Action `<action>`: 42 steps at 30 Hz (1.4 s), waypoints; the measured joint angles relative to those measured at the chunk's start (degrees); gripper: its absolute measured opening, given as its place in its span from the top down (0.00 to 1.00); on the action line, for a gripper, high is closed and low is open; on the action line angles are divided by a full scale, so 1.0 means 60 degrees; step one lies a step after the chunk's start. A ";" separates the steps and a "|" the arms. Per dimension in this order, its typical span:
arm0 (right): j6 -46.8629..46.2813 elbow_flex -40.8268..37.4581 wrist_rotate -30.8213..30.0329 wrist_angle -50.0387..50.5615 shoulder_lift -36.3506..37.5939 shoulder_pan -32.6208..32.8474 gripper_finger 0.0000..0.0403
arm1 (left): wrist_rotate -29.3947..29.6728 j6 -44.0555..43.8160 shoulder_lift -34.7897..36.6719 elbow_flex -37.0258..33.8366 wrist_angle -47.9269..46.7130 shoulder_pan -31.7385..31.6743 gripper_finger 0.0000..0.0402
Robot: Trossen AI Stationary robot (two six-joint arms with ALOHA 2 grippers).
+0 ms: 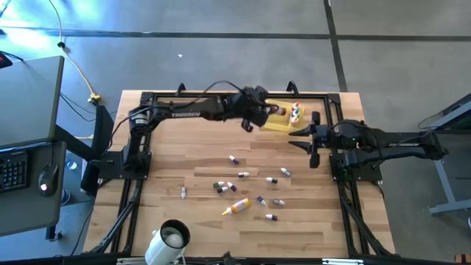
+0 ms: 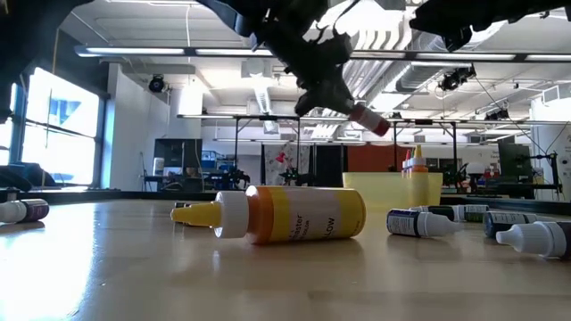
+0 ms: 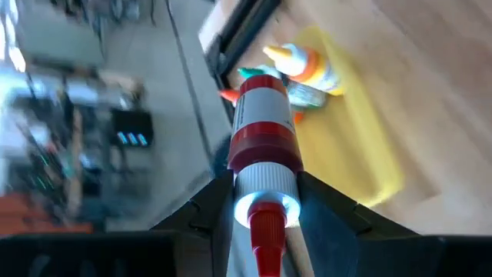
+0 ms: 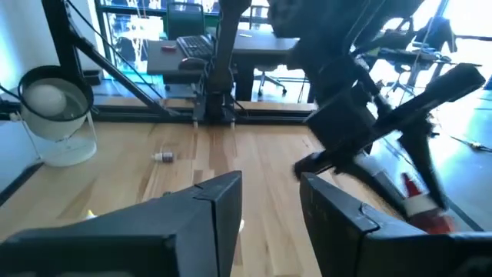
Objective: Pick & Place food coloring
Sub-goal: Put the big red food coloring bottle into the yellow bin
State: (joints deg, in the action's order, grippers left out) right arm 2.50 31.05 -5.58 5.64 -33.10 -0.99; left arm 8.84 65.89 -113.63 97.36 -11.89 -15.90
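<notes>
Near edge of the table (image 1: 309, 228): white mug (image 1: 171, 238) lying on its side, not part of this

Mid-table: loose bottles (image 1: 274, 201) scattered – the big yellow one (image 1: 237, 207) lies flat, the small ones are strewn around it, all on their sides. Right gripper (image 1: 315, 160) sits at the right side of the table, just past the scatter; fingers apart, nothing between them, parked

Far side: left gripper (image 1: 249, 123) is up in the air, clamped on a red-capped bottle (image 3: 264, 150). The bottle's long axis runs straight out between the fingers (image 3: 201, 208), nozzle end toward the wrist, base pointing out toward the yellow tray (image 1: 278, 125)

Key relation – the tray lies just right of the left gripper and about level with it, so the drop point is right and down from the held bottle. Tray already has a few bottles (image 1: 295, 112) standing at its right end; the left end looks free. I'd aim there to avoid knocking the upright ones
</notes>
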 joint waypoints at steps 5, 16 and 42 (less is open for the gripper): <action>-0.0010 0.0000 -0.0004 0.0344 0.0013 0.0000 0.69 | 0.0057 0.1564 -0.0059 -0.0124 -0.0123 -0.0381 0.70; -0.0007 0.0000 -0.0001 0.0421 0.0011 0.0000 0.69 | 0.0073 0.3141 -0.0861 -0.0112 0.0124 -0.0780 0.70; 0.0081 0.0000 -0.0002 0.0574 0.0011 0.0000 0.69 | -0.0124 0.1970 -0.1435 -0.0124 -0.0259 -0.0718 0.70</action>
State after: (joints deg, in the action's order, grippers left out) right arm 2.99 31.05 -5.60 9.08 -33.04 -0.99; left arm 8.09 77.71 -122.23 96.62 -13.44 -20.21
